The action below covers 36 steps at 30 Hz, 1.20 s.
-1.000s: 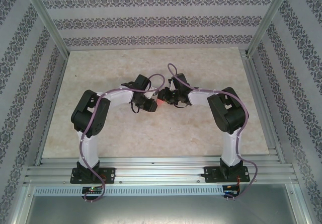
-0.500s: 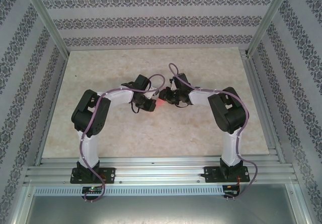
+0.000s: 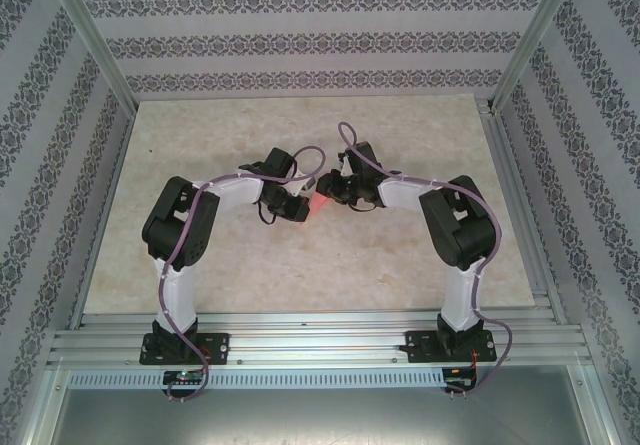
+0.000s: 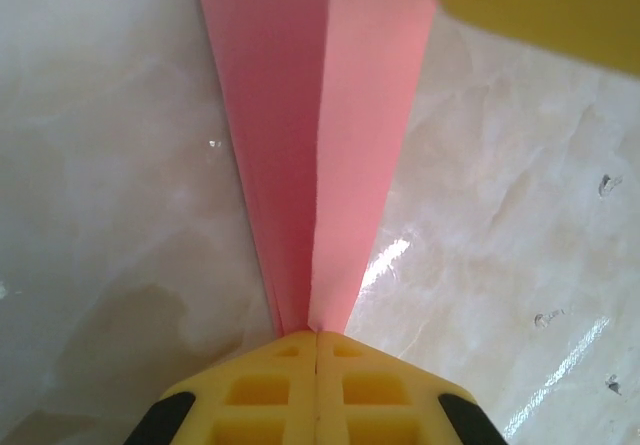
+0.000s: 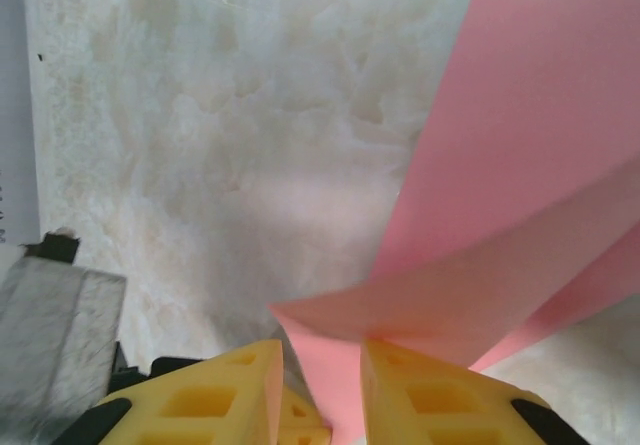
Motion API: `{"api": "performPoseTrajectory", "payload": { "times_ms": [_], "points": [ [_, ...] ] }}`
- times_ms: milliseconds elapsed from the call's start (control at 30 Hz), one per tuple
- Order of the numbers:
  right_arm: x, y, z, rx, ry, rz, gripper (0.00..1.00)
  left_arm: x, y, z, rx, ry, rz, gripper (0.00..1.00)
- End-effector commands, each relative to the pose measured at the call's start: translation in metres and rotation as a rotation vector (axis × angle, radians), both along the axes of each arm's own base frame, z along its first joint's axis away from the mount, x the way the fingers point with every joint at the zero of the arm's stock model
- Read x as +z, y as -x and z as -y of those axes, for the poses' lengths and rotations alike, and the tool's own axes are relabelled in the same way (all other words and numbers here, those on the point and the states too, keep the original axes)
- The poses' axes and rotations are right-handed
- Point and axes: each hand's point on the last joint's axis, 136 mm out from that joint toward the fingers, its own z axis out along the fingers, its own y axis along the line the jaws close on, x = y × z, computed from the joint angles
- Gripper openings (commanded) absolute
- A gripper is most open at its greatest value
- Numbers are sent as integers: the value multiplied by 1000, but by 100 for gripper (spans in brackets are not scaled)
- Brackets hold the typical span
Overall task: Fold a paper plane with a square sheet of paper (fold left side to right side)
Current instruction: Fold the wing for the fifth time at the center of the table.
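Observation:
The square sheet of paper (image 3: 318, 203) is salmon pink and hangs folded between my two grippers at the middle of the table. In the left wrist view its two layers (image 4: 320, 165) run up and away from my left gripper (image 4: 317, 337), whose yellow jaws are pressed together on its narrow end. My left gripper (image 3: 305, 208) and right gripper (image 3: 328, 197) almost touch tip to tip. In the right wrist view my right gripper (image 5: 321, 350) stands with its jaws apart, and a bent corner of the paper (image 5: 520, 165) lies in the gap against the right finger (image 5: 420, 385).
The marble-patterned table (image 3: 250, 265) is bare around the arms. Patterned walls and aluminium posts (image 3: 95, 45) close in the left, right and far sides. The tip of the right gripper's yellow finger (image 4: 540, 5) shows close above the paper in the left wrist view.
My left gripper has closed on the paper. The right arm has shifted slightly, its elbow swinging a little outward, with its jaws unchanged.

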Motion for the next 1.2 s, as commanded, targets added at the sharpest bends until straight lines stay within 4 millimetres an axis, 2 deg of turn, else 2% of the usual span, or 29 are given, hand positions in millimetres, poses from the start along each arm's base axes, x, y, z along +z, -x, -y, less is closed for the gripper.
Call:
{"api": "performPoseTrajectory", "payload": {
  "times_ms": [0,133,400,567,900,1167],
  "points": [
    [9,9,-1,11,-13,31,25,-17,0,-5,-5,-26,-27,0],
    [6,17,-12,24,-39,13,21,-18,-1,-5,1,-29,-25,0],
    [-6,13,-26,24,-60,-17,17,-23,-1,-10,18,-57,-24,0],
    [-22,14,-32,20,-46,-51,16,-28,-2,-14,32,-82,-22,0],
    [-42,7,-26,20,38,-39,16,-39,2,-22,44,-118,-31,0],
    [-54,3,-8,21,141,-28,16,-52,10,-28,51,-141,-49,0]
  ]
}}
